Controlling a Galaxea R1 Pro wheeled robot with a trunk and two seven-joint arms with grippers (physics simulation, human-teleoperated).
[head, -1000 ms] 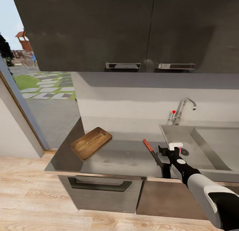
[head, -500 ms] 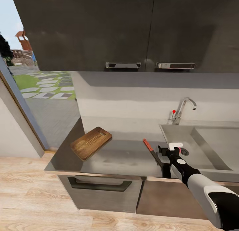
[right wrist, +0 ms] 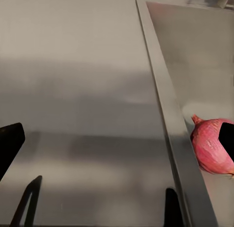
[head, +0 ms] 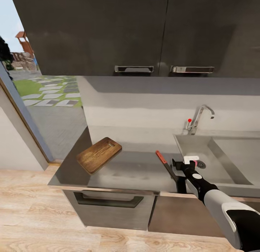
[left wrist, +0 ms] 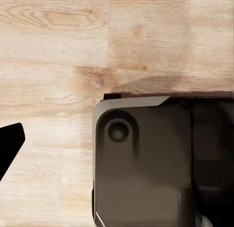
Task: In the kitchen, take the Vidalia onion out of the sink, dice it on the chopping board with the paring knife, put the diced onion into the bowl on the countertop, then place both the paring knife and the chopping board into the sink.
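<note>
One hand, the right hand [head: 182, 164], hovers spread and empty over the sink [head: 216, 161] rim, poised to grab the Vidalia onion [right wrist: 212, 146] at its three o'clock

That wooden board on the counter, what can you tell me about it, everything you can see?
The chopping board is a dark brown wooden rectangle with rounded corners, visible grain and faint lines across its top. A small slot handle is cut into its far end. It lies flat on the grey countertop, turned at an angle, near the counter's left end, with its near corner close to the edge. Nothing rests on it, and nothing touches it but the counter. The paring knife lies apart, to its right.
</note>
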